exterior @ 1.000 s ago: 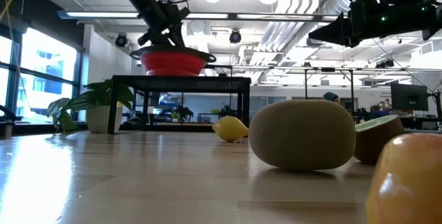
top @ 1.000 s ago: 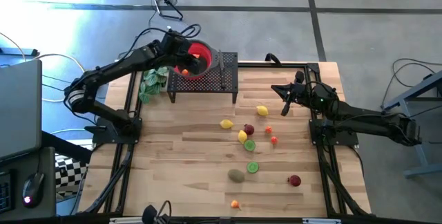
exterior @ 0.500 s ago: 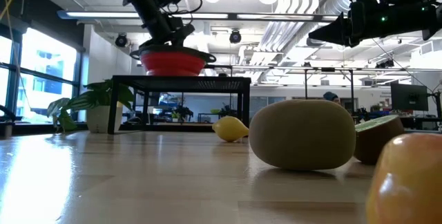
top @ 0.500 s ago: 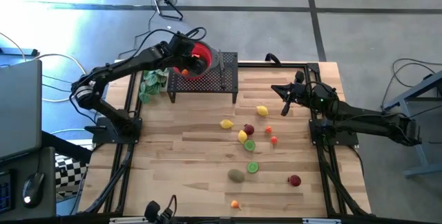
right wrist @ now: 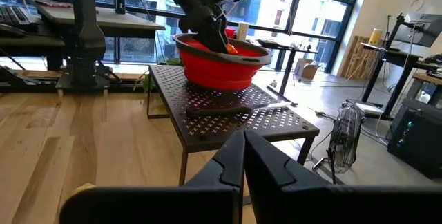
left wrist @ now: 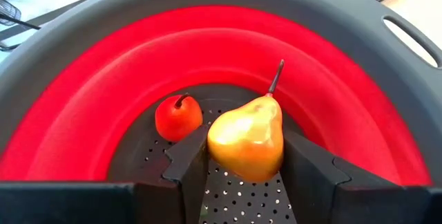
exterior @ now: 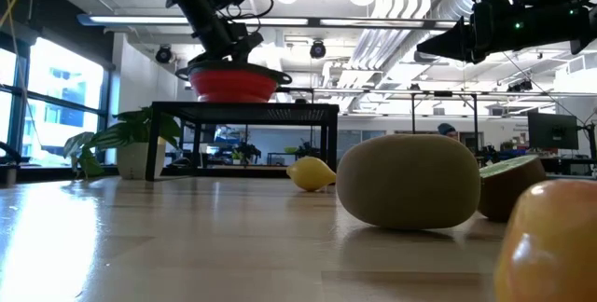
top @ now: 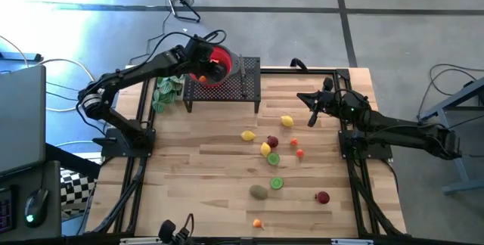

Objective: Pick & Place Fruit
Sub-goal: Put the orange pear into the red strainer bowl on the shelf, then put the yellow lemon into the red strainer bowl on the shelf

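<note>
A red bowl [left wrist: 207, 37] with a grey rim stands on a black perforated stand [top: 242, 86] at the table's far edge. My left gripper [left wrist: 245, 156] reaches into it, shut on a yellow-orange pear [left wrist: 247, 137]. A small red fruit [left wrist: 178, 115] lies on the bowl's floor beside the pear. More fruit lies on the wooden table: lemons [top: 286, 121] [top: 247, 135], kiwi halves [top: 277, 184], a kiwi [top: 259, 192] and red and orange pieces [top: 323, 197]. My right gripper [top: 302, 97] hovers shut over the table's right side, holding nothing. My left gripper pinches the pear's wide lower body [left wrist: 221, 156] between its two fingers [left wrist: 190, 162], one on each side. The fingers slant down into the bowl from the table's left. The pear's stem [left wrist: 276, 79] points away from the gripper. Whether the pear rests on the bowl's floor I cannot tell.
A green leafy bunch [top: 165, 90] lies left of the stand. A slim dark knife [right wrist: 235, 110] lies on the stand's top beside the bowl. Bare wood stretches along the table's left and near parts. A monitor [top: 19, 116] stands beyond the left edge.
My left gripper has sunk a little deeper into the red bowl with the pear, shifting slightly toward the table's right, and has kept still since. Its fingers stay on the pear.
</note>
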You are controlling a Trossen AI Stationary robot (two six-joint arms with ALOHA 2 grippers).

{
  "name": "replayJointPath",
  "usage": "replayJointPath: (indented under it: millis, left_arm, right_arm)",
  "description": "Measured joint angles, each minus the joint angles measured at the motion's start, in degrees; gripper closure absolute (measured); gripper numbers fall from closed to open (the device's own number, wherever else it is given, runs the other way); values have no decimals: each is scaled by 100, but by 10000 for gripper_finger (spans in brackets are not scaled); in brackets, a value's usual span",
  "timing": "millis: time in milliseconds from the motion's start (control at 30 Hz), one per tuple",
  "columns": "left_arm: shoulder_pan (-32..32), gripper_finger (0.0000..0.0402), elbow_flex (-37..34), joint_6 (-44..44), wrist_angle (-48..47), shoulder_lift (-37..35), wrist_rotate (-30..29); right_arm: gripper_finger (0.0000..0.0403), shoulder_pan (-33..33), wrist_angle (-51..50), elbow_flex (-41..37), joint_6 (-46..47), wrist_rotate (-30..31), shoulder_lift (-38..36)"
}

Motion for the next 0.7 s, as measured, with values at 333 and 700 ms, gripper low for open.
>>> replayJointPath:
  millis: [333,700]
  left_arm:
    - [0,205,0,0,-2,0,2]
    - [0,174,0,0,-2,0,6]
  right_arm:
    - [399,0,0,0,0,0,0]
    - [399,-2,0,0,-24,1,2]
